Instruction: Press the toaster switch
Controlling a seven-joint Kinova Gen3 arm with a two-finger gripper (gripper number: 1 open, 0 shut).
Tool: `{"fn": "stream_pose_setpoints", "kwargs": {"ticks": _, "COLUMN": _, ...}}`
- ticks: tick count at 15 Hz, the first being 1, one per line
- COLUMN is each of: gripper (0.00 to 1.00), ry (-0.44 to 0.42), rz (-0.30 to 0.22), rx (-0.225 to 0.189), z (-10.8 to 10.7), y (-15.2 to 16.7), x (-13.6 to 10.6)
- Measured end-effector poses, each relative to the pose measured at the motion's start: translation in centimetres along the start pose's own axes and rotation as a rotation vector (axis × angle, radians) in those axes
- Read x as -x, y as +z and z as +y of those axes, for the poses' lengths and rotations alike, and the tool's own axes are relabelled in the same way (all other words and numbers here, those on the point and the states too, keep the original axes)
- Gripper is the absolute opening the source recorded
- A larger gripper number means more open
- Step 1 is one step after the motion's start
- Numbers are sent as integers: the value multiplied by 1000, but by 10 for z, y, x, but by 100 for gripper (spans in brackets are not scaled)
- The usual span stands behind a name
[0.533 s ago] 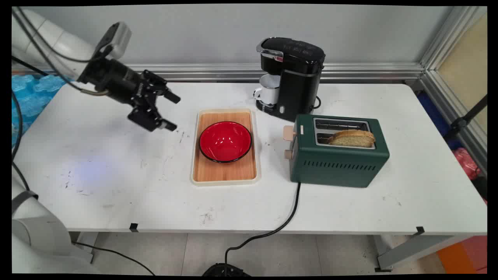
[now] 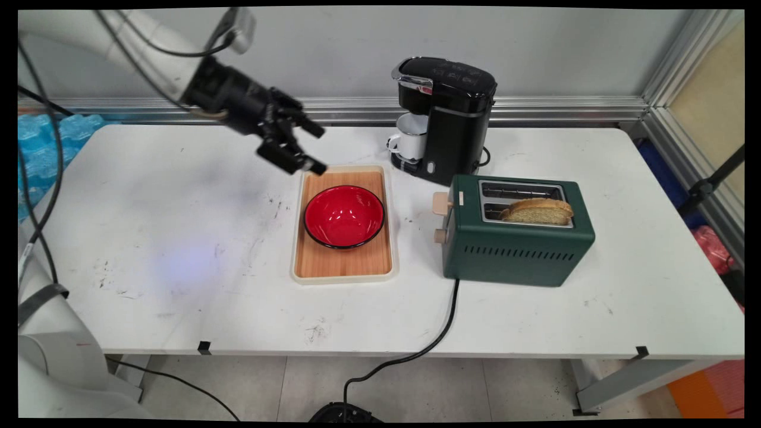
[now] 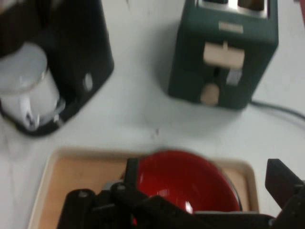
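Hand (image 2: 318,150) above wooden tray (image 2: 310,261)

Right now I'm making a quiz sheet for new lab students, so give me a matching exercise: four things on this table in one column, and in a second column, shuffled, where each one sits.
Things:
1. red bowl
2. white mug
3. slice of toast
4. gripper

Places:
A. in the near slot of the green toaster
B. above the far left corner of the wooden tray
C. on the wooden tray
D. under the spout of the black coffee maker

Pairs: 1-C, 2-D, 3-A, 4-B
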Motion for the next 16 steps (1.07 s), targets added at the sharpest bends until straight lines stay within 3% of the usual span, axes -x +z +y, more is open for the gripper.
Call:
{"fn": "stream_pose_setpoints", "kwargs": {"ticks": 1, "gripper": 100, "ry": 1, "rz": 12, "rx": 8, "z": -1, "y": 8, "x": -9}}
{"fn": "stream_pose_setpoints", "kwargs": {"ticks": 2, "gripper": 0, "ry": 3, "rz": 24, "rx": 16, "z": -2, "y": 17, "x": -18}}
{"fn": "stream_pose_setpoints", "kwargs": {"ticks": 11, "gripper": 0, "ry": -1, "rz": 94, "rx": 61, "z": 0, "y": 77, "x": -62}}
{"fn": "stream_pose_setpoints", "kwargs": {"ticks": 16, "gripper": 0, "ry": -28, "rz": 113, "rx": 67, "z": 13, "y": 103, "x": -62}}
